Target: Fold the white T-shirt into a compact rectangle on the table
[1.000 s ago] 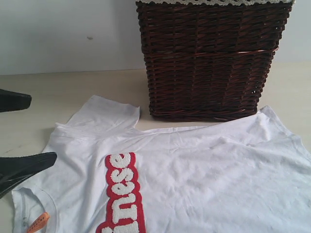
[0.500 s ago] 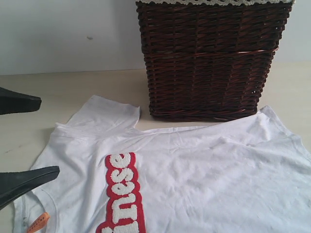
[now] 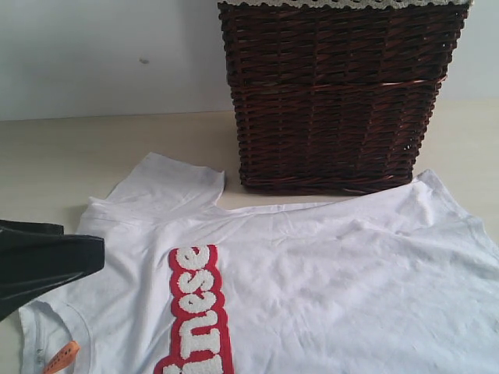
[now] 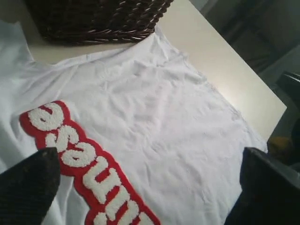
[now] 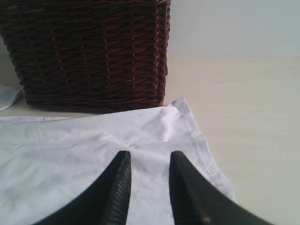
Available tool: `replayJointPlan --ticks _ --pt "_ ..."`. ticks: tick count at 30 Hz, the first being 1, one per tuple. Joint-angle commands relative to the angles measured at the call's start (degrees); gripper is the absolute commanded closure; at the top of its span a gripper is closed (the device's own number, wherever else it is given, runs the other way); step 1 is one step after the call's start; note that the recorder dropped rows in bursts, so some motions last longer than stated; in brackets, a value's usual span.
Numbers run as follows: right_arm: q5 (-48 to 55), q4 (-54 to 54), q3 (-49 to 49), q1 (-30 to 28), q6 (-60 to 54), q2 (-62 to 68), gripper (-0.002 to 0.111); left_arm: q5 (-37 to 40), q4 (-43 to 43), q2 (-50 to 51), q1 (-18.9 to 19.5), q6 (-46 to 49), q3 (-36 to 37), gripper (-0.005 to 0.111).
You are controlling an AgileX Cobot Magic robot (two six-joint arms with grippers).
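ok so the left claw (image 4: pixel 147 159) is spread as wide as it goes, hanging over the collar end of the white T-shirt (image 3: pixel 351 265). The shirt lies flat, front up, on the bench (image 3: pixel 70 148), and the red patch (image 4: pixel 79 154) runs out from right beside one finger. My worry on this side: with the jaws that wide it could land on the fuzzy patch or the thick collar near the orange neck tag (image 3: pixel 61 357) instead of a clean shoulder edge. Then it'd probably grab one layer only, or drag the front into a wrinkle. Beyond that claw, the sleeve (image 3: pixel 171 183) and the shirt's far edge sit right by the foot of the wicker basket (image 3: pixel 335 93). I can't tell if they touch. Any fold swept that way could bump the basket or snag on the weave. Over at the right claw (image 5: pixel 150 157), the jaws are only slightly apart with nothing between them, poised over the hem corner, which lies just ahead of the tips. A gap that narrow might just push the cloth along. And if one claw grips and the other slips, I'd expect a crooked fold.
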Motion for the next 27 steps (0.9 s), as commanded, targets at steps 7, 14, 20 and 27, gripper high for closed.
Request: replayJointPlan --ticks 7,14,20,27 --pt "-0.8 0.1 0.3 0.0 -0.2 -0.4 0.079 6.8 -0.7 0.1 -0.9 36.8 0.2 0.003" --pt "-0.8 0.1 0.3 0.0 -0.2 -0.4 0.079 48.1 -0.7 2.1 -0.7 2.1 0.2 0.003" --pt "-0.8 0.1 0.3 0.0 -0.2 -0.4 0.079 47.7 -0.7 2.1 -0.7 6.4 0.2 0.003" --pt "-0.8 0.1 0.3 0.0 -0.2 -0.4 0.079 8.1 -0.7 5.2 -1.9 13.8 -0.7 0.003"
